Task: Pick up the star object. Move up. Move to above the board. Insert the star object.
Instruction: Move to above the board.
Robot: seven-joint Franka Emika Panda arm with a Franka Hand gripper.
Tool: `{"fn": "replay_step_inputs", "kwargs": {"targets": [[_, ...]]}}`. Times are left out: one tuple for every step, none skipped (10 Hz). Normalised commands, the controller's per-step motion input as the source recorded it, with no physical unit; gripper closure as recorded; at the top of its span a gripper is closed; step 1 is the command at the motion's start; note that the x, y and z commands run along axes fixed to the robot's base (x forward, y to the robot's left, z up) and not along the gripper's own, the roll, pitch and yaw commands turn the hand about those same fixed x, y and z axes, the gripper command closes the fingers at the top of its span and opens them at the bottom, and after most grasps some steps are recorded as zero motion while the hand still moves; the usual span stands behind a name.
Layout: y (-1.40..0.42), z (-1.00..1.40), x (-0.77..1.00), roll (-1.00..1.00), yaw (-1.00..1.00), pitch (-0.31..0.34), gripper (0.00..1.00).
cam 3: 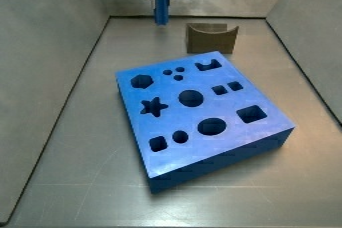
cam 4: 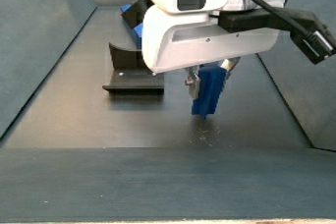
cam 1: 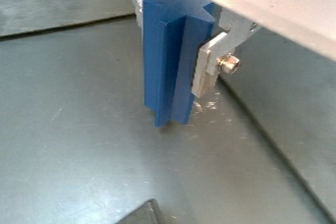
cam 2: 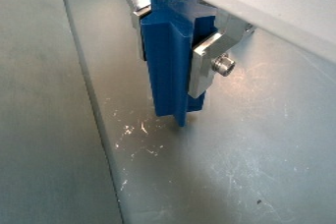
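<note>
The gripper [cam 2: 184, 66] is clamped on the star peg [cam 2: 165, 61] near its top, keeping it upright — ready for a straight drop into a hole. The peg hangs at the far end of the floor [cam 3: 80, 82]; the board [cam 3: 201, 112] lies nearer, well apart, beside the notched block [cam 3: 210, 37].

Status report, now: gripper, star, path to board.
Gripper shut on star object, upright near floor. Board apart, star hole open. Dark notched block beside the path.
</note>
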Motion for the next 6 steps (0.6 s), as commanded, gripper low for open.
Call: {"fn": "replay_step_inputs", "kwargs": {"targets": [[0.41,1.0,0.22,-0.05,-0.21,-0.169,1.0],[0.36,1.0,0.19,-0.08,-0.15,-0.082,1.0],[0.34,1.0,0.19,-0.1,-0.11,-0.027,1.0],[0.33,1.0,0.18,-0.11,-0.08,0.028,1.0],[0.3,1.0,0.17,-0.11,-0.06,0.066,1.0],[0.28,1.0,0.16,-0.1,-0.05,0.074,1.0]]}}
